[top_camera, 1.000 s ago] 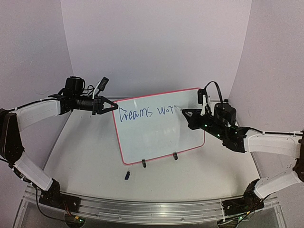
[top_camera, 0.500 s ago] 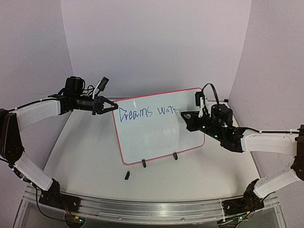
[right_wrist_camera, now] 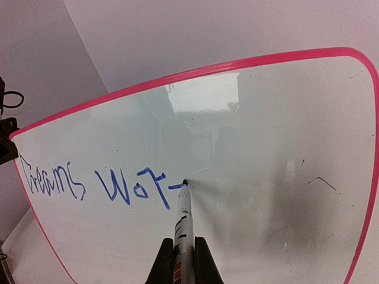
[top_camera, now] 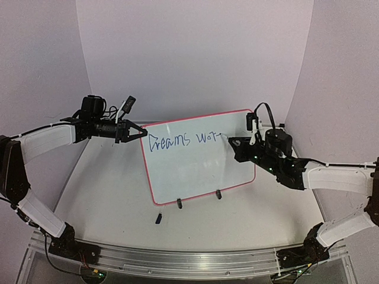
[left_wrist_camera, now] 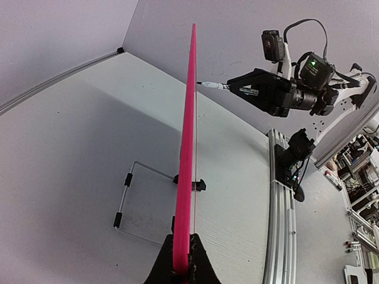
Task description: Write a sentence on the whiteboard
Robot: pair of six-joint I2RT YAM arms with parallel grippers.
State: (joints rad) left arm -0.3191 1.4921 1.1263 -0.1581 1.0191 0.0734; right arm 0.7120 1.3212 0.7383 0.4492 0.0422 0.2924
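The whiteboard [top_camera: 195, 165] stands tilted on two black clip feet, pink rim around it, blue writing "Dreams wo7-" along its top. My left gripper [top_camera: 142, 134] is shut on the board's top left rim; the left wrist view shows the pink edge [left_wrist_camera: 186, 148] clamped between the black fingers. My right gripper [top_camera: 234, 142] is shut on a white marker [right_wrist_camera: 183, 225]. The marker's tip touches the board [right_wrist_camera: 266, 148] at the end of a short blue dash right of the "7".
A small dark marker cap [top_camera: 159, 218] lies on the table in front of the board. A wire stand [left_wrist_camera: 127, 195] sits behind the board. Purple walls close in at the back and both sides. A metal rail [top_camera: 177, 260] runs along the near edge.
The right gripper has shifted slightly right along the writing line, and a short blue dash has been added after "wo7". The left gripper has not moved.
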